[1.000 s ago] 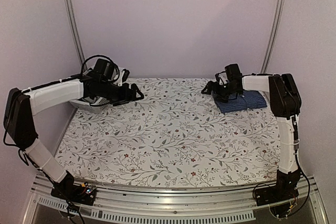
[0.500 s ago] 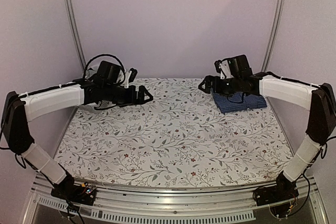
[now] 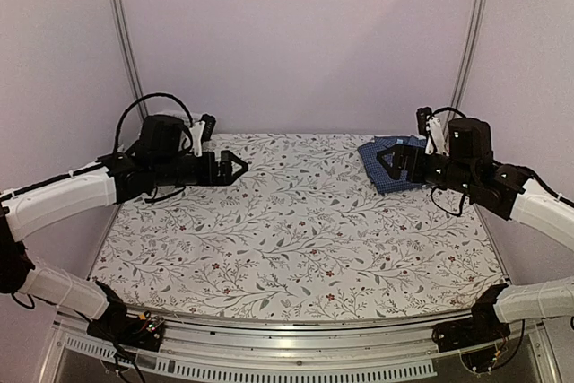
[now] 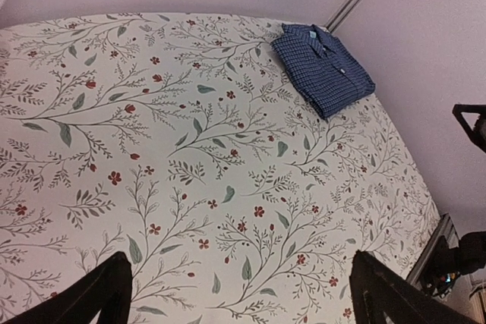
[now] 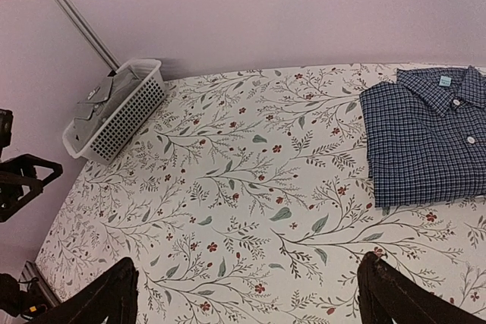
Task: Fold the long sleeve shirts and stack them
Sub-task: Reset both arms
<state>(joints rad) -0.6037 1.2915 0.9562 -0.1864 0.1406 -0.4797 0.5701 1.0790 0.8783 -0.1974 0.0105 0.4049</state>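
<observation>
shirts, 2 pcs: blue check shirt (image 5: 425,142) folded flat, well apart from basket (image 5: 130,115), prob. stack base; grey shirt (image 5: 99,100) in basket, awaiting fold. left gripper (image 3: 239,167), right gripper (image 3: 384,162): both wide, empty.

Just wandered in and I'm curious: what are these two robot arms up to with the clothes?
Neither arm holds anything: the left gripper and right gripper hover open above the floral table. A blue checked shirt lies folded in the far right corner; a grey shirt sits in a white basket at the far left.
</observation>
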